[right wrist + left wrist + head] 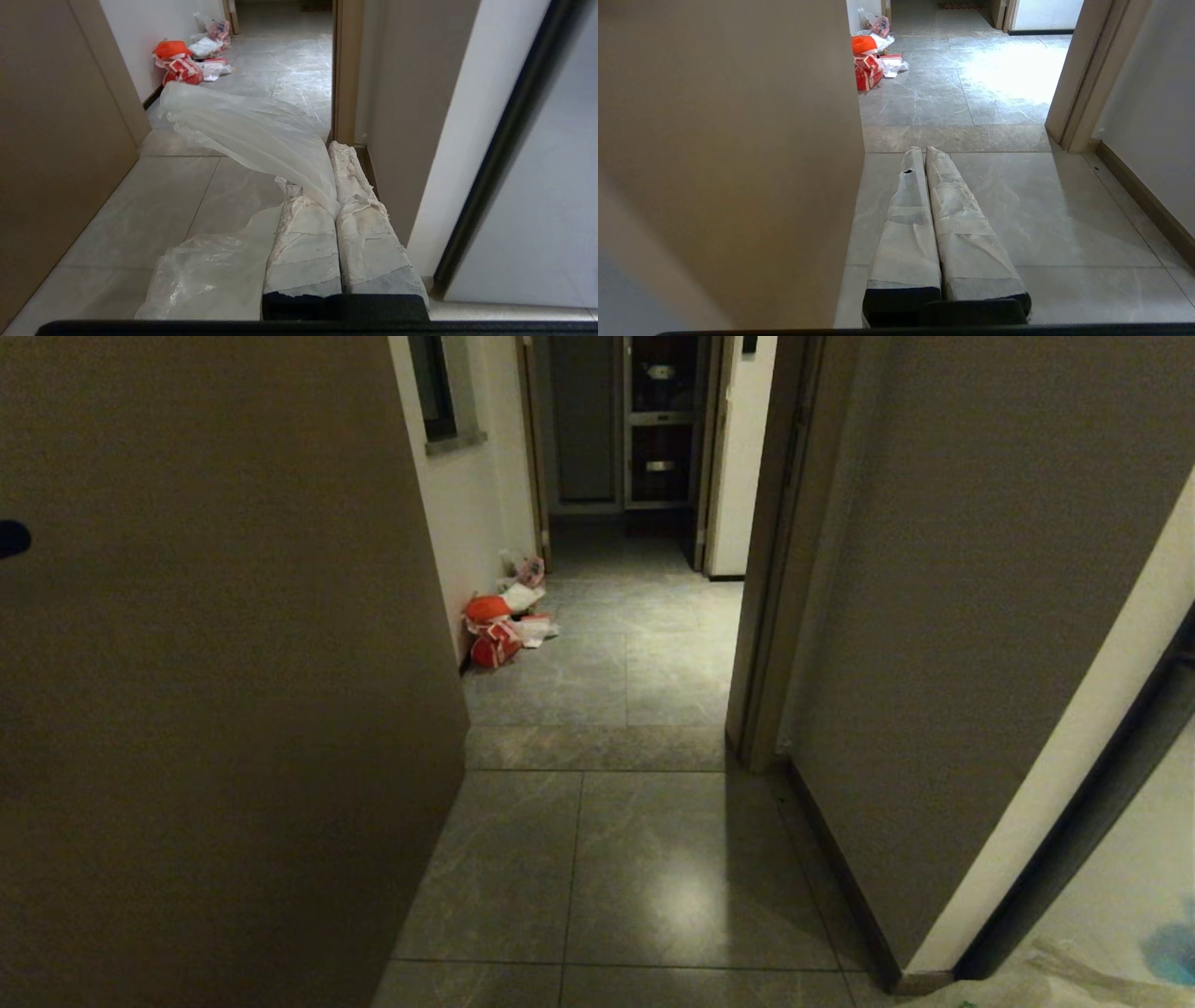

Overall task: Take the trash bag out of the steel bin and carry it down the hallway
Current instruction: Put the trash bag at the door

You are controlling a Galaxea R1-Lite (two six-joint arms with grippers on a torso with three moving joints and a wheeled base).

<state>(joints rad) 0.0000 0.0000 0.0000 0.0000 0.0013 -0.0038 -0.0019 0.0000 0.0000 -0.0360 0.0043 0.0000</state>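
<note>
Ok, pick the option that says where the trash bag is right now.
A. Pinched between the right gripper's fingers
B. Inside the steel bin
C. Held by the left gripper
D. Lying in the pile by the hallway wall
A: in the right wrist view the thin white trash bag runs out from between the closed fingers of the right gripper, while the left gripper is shut on nothing.

Large grey marble-look floor tiles carry a soft glare of light. A brown wooden door stands left, off-white walls beyond. Far off stands a dark glass-fronted cabinet.
</note>
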